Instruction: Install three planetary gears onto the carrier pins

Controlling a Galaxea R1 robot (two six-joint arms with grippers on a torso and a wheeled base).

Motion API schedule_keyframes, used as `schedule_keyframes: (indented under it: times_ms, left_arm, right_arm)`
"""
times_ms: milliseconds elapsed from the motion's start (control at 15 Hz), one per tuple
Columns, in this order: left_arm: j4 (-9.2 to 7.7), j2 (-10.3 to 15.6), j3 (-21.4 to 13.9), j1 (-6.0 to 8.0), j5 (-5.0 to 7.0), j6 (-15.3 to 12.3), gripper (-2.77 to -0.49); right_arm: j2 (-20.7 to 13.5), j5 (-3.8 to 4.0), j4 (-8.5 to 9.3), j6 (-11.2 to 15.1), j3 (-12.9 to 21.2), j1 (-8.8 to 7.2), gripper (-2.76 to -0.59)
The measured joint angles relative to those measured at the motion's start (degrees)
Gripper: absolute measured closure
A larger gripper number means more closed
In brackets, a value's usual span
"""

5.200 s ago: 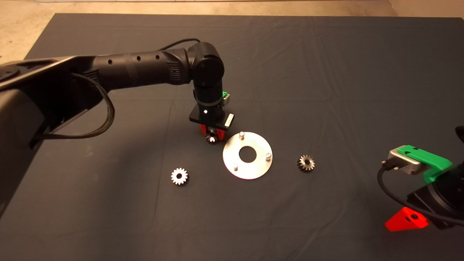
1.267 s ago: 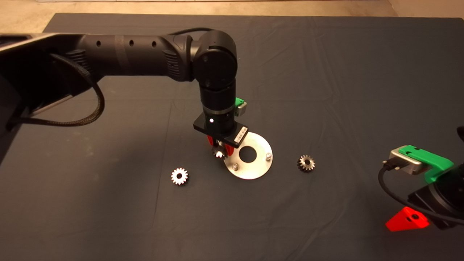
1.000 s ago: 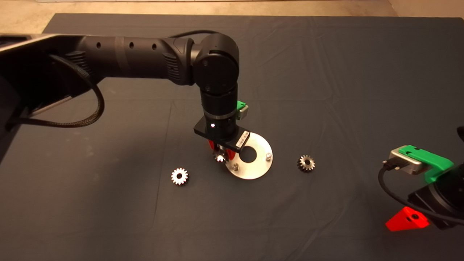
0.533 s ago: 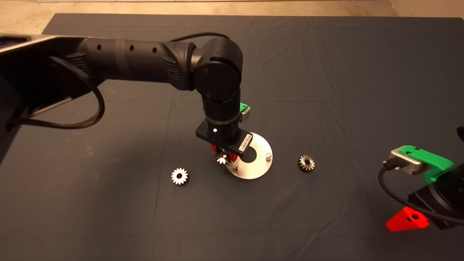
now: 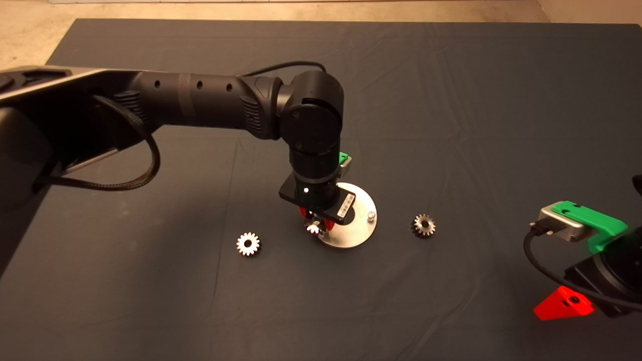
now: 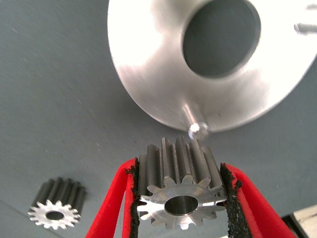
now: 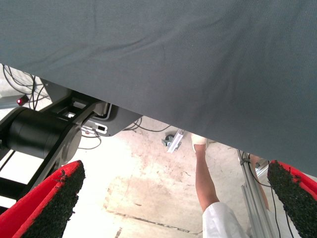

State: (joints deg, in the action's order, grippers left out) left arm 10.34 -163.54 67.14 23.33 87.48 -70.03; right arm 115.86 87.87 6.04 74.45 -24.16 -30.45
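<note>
My left gripper (image 5: 315, 226) is shut on a silvery planetary gear (image 6: 179, 188), held by its toothed sides between the red fingers (image 6: 113, 208). It hangs over the near-left edge of the shiny round carrier disc (image 5: 362, 228). In the left wrist view a carrier pin (image 6: 198, 130) stands just beyond the held gear. Another pin (image 5: 371, 215) shows on the disc's right side. Two more gears lie flat on the mat: one (image 5: 248, 243) left of the disc, one (image 5: 423, 225) right of it. My right gripper (image 7: 173, 198) is parked at the lower right, open and holding nothing.
A dark mat (image 5: 451, 100) covers the table, with pale floor past its far edge. The left arm (image 5: 200, 100) reaches across the middle-left. In the right wrist view a person's leg (image 7: 205, 178) and the robot's base (image 7: 44, 134) show beyond the mat's edge.
The left gripper has carried the gear from the disc's far-left side over to its near-left edge, rising over the nearest pin. The right arm and loose gears have not moved.
</note>
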Motion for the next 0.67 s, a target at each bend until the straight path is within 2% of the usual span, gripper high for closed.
schedule_keyframes:
  times_ms: [333, 667]
  left_arm:
    - [0.52, -1.2, 1.77, -0.65, -0.1, 0.02, -0.91]
    - [0.59, -1.23, 2.16, -0.96, -0.05, 0.0, -0.91]
  right_arm:
    - [0.0, 0.0, -0.01, 0.0, 0.0, 0.11, -2.75]
    - [0.0, -0.02, 0.01, 0.0, 0.0, 0.09, -2.75]
